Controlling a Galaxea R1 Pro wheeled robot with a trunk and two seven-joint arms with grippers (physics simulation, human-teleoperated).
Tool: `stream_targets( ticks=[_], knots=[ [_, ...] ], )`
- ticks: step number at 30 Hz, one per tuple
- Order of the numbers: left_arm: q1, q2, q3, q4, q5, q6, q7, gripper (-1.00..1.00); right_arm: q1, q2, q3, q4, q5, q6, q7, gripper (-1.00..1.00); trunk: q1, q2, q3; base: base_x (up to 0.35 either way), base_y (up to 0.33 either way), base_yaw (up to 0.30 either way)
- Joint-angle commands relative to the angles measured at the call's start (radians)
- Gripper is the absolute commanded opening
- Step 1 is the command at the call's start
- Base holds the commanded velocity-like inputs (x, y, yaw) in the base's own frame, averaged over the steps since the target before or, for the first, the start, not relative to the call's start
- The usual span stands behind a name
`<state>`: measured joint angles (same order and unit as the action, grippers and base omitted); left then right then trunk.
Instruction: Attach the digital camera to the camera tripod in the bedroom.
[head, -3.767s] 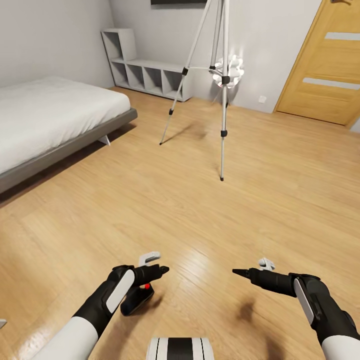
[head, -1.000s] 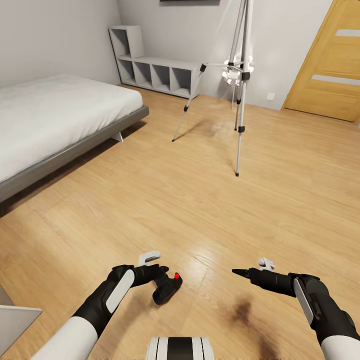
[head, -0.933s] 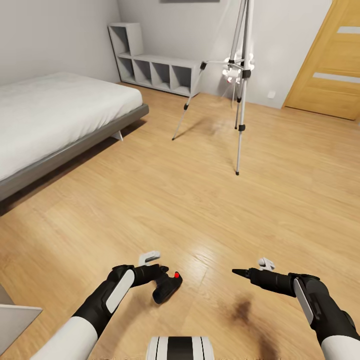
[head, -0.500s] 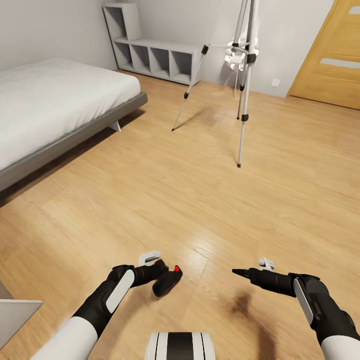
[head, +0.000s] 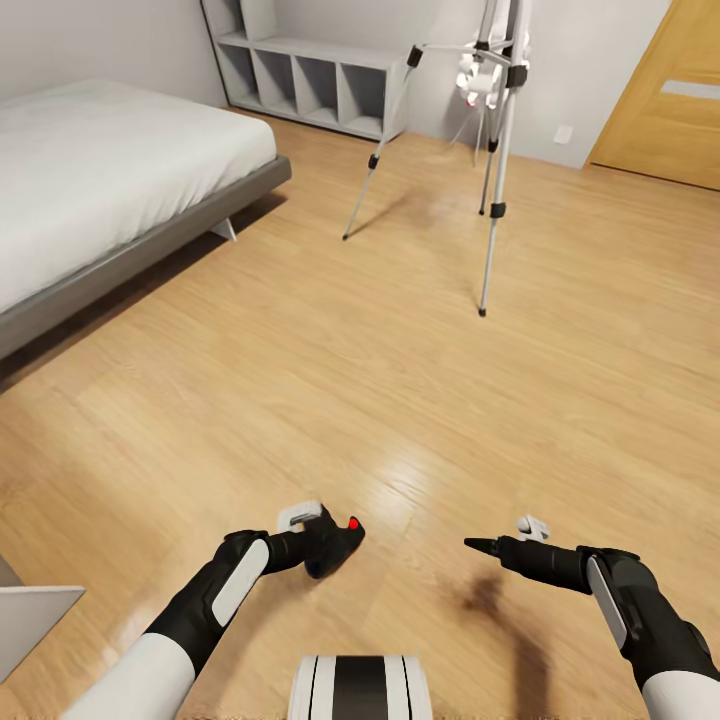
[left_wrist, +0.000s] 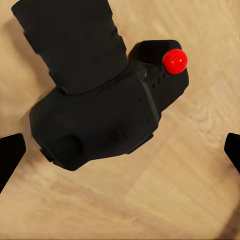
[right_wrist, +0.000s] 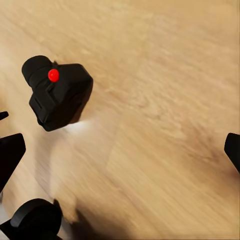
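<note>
The digital camera (head: 338, 543), a small black box with a red button, appears to lie on the light wood floor right at the tips of my left gripper (head: 322, 535). In the left wrist view the camera (left_wrist: 107, 100) looms large between the left gripper's (left_wrist: 121, 150) spread fingertips (left_wrist: 10, 157), which do not touch it. My right gripper (head: 497, 546) hovers open over bare floor to the right, its fingertips (right_wrist: 233, 149) wide apart. From the right wrist the camera (right_wrist: 59, 97) shows off to one side. The camera tripod (head: 493, 225) stands ahead, its head cut off by the frame.
A grey-framed white bed (head: 100, 180) lies along the left. A grey cube shelf (head: 310, 70) lines the far wall, with a wooden door (head: 670, 100) at the far right. A cluster of white bulbs (head: 478, 78) sits behind the tripod. A pale panel corner (head: 30, 620) pokes in at lower left.
The whole view has shifted, so the tripod, bed and shelf sit higher in the picture. The camera has gone from below my left fingertips to right at them. Both arms hold their pose.
</note>
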<state>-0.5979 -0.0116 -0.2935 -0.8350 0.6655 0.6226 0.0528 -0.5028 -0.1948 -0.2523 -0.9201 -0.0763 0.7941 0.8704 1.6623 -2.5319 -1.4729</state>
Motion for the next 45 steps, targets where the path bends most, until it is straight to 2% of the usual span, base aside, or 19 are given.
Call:
stream_targets(
  ticks=[1,7,26,34,37,40,43,44,45],
  knots=[
    [0.000,0.000,-0.001,-0.001,0.008,0.003,0.006,1.00,0.000,0.000,-0.001,0.000,-0.008,0.008,-0.001,1.00,0.000,-0.001,-0.005,0.000,0.000,0.000],
    [0.000,0.000,-0.001,-0.001,0.008,0.003,0.006,1.00,0.000,0.000,-0.002,0.000,-0.008,0.008,-0.001,1.00,0.003,-0.002,-0.028,0.000,0.000,0.000],
    [0.000,-0.001,-0.001,0.000,0.006,-0.002,0.010,1.00,0.000,-0.001,-0.002,0.000,-0.008,0.008,0.001,1.00,0.003,-0.002,-0.028,0.000,0.000,0.000],
    [0.000,-0.002,-0.002,0.002,-0.013,-0.008,0.018,1.00,-0.001,-0.002,-0.002,0.000,-0.008,0.008,0.003,1.00,0.003,-0.002,-0.028,0.000,0.000,0.000],
    [0.000,-0.002,-0.003,0.002,-0.037,-0.010,0.033,1.00,-0.001,-0.002,-0.002,0.000,-0.008,0.007,0.004,1.00,0.003,-0.002,-0.028,0.000,0.000,0.000],
    [0.000,0.000,-0.007,0.000,-0.083,-0.012,0.059,1.00,-0.001,-0.002,-0.002,0.000,-0.008,0.007,0.004,1.00,0.003,-0.002,-0.028,0.000,0.000,0.000],
    [0.000,0.003,-0.012,-0.007,-0.148,-0.013,0.082,1.00,-0.001,-0.002,-0.002,0.000,-0.008,0.007,0.004,1.00,0.003,-0.002,-0.028,0.000,0.000,0.000],
    [0.000,0.004,-0.014,-0.015,-0.199,-0.014,0.092,1.00,-0.001,-0.002,-0.002,0.000,-0.008,0.007,0.004,1.00,0.003,-0.002,-0.028,0.000,0.000,0.000],
    [0.000,0.003,-0.015,-0.020,-0.227,-0.015,0.096,1.00,-0.001,-0.002,-0.002,0.000,-0.008,0.007,0.004,1.00,0.003,-0.002,-0.028,0.000,0.000,0.000]
  ],
)
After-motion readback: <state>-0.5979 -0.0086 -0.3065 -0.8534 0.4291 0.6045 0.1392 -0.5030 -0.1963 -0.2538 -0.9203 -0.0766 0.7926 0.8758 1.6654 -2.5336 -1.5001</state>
